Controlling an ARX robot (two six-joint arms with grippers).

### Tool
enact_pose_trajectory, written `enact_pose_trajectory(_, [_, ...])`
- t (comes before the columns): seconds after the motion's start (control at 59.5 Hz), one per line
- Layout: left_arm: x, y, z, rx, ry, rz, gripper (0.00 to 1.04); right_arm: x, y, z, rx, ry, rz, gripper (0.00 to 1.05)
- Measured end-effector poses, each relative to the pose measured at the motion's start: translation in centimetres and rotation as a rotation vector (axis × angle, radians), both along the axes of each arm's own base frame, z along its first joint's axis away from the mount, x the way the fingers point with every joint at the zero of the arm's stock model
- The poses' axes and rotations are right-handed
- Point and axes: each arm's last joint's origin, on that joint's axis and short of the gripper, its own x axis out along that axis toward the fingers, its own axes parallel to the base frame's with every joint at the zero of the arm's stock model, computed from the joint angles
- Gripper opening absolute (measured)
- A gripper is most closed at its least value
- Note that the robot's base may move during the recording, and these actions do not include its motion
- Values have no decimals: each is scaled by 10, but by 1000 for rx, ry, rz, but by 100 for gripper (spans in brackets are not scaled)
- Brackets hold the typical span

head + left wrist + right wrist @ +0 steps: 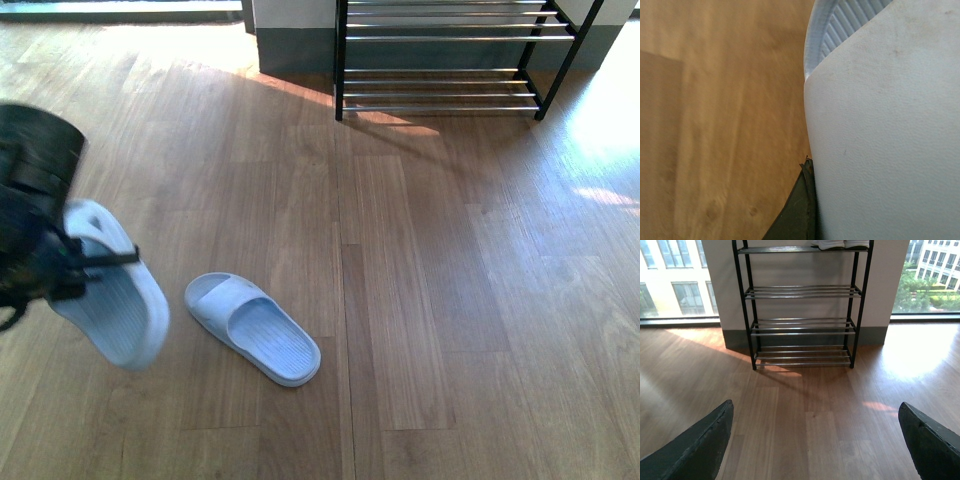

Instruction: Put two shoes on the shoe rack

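The left fingers (105, 259) are clenched on the held slipper (115, 300), a pale blue slide. It hangs clear of the floor (450, 280) at the left edge of the front view, tilted, with its ribbed footbed facing the camera. One dark finger crosses the strap side, and the arm above it is blurred. In the left wrist view the held slipper (885, 140) fills the right half of the picture. Its smooth pale strap is pressed against a dark finger (797, 210), a strip of ribbed footbed shows above, and wood floor (715, 125) lies beyond. The second slipper (255, 330) lies flat on the floor just right of the held one, apart from it, open side up and set at an angle. The rack (450, 38) stands far across the floor against the wall, well apart from both slippers. Only its lower tiers of silver rods show in the front view. The right wrist view shows more of the rack (802, 290), a black frame with four tiers of rods. On the top tier, cut by the picture's edge, rest the white soles of the shoes (840, 244); nothing more of them can be made out. The three lower tiers hold nothing. The right fingers (695, 450) are released and spread wide, one dark tip at each lower corner of that view. They are raised above bare floor and face the rack from a distance. Windows (675, 280) flank the wall behind the rack.
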Motion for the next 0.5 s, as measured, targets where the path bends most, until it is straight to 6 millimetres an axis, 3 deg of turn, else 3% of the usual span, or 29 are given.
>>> enact_pose_trajectory(0.118, [-27, 14, 53, 65, -126, 59, 2, 0, 0, 0, 0, 0, 0, 96])
enact_pose_trajectory(0.185, [-46, 18, 72, 105, -170, 80, 2, 0, 0, 0, 0, 0, 0, 96])
enact_pose_trajectory(0.269, [-93, 17, 105, 173, -218, 87, 2, 0, 0, 0, 0, 0, 0, 96])
enact_pose_trajectory(0.42, [-150, 6, 139, 268, -310, 55, 2, 0, 0, 0, 0, 0, 0, 96])
enact_pose_trajectory(0.504, [-172, 4, 151, 280, -374, 47, 2, 0, 0, 0, 0, 0, 0, 96])
